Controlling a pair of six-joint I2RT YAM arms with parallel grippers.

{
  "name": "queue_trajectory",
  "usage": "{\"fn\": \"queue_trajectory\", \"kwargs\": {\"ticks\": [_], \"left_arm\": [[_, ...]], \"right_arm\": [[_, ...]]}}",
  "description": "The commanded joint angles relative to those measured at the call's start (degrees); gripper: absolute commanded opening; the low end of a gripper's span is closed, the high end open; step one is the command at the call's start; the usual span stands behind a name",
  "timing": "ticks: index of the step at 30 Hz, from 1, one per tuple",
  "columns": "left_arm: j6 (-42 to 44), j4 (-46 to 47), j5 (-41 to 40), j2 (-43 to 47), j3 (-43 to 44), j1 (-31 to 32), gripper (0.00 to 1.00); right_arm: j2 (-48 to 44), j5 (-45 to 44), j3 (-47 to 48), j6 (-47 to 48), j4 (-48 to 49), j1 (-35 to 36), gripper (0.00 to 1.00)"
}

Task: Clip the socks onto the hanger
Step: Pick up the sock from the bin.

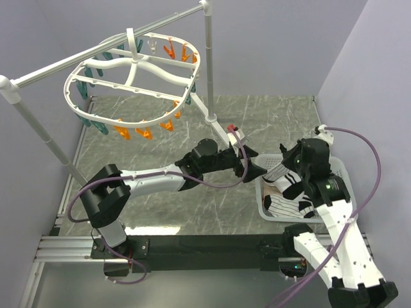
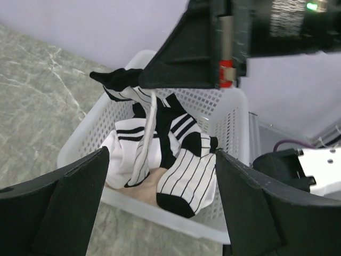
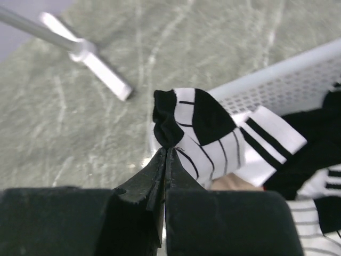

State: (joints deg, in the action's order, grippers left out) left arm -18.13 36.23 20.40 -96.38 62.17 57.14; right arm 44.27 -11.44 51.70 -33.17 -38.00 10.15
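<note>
Striped sock [image 3: 208, 128] pinched at its black end by fully closed right gripper [image 3: 166, 160] over basket [image 3: 287, 85]; left gripper [image 2: 162, 160] wide open, empty.

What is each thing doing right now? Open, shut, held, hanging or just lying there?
The left end effector: open, holding nothing.
The black-and-white striped fabric sock: pinched at a black end, partly lifted.
The right end effector: shut on that sock.
The white lattice-sided plastic basket: upright, holding socks.
The other socks: piled in the basket.
The white oval plastic hanger: hanging on the silver metal rail, no sock clipped.
</note>
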Motion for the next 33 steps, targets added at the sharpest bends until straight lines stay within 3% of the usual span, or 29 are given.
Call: {"fn": "queue_trajectory", "kwargs": {"ticks": [1, 7, 15, 24, 29, 33], "left_arm": [[-3.75, 2.97, -4.13, -2.32, 3.12, 0.86, 0.86], [-5.60, -0.36, -8.71, -4.43, 6.12, 1.04, 0.86], [-2.27, -2.74, -0.11, -0.31, 3.31, -3.44, 0.86], [-2.70, -3.62, -2.39, 10.94, -9.16, -3.27, 0.86], [-2.17, -7.48, -6.86, 18.41, -14.70, -2.48, 0.85], [-4.71, -7.57, -10.73, 25.35, -21.89, -2.56, 0.86]], "right_arm": [[-5.14, 4.23, -2.48, 2.57, 8.54, 0.39, 0.00], [-8.93, 14.16, -6.17, 8.55, 16.37, 0.39, 0.00], [-9.73, 23.38, -7.67, 13.30, 22.79, 0.39, 0.00], [-5.17, 30.16, -8.72, 14.62, 28.85, 0.39, 0.00], [-3.58, 35.26, -9.95, 15.33, 33.59, 1.01, 0.00], [-3.58, 34.56, -10.39, 15.50, 35.01, 2.94, 0.00]]}}
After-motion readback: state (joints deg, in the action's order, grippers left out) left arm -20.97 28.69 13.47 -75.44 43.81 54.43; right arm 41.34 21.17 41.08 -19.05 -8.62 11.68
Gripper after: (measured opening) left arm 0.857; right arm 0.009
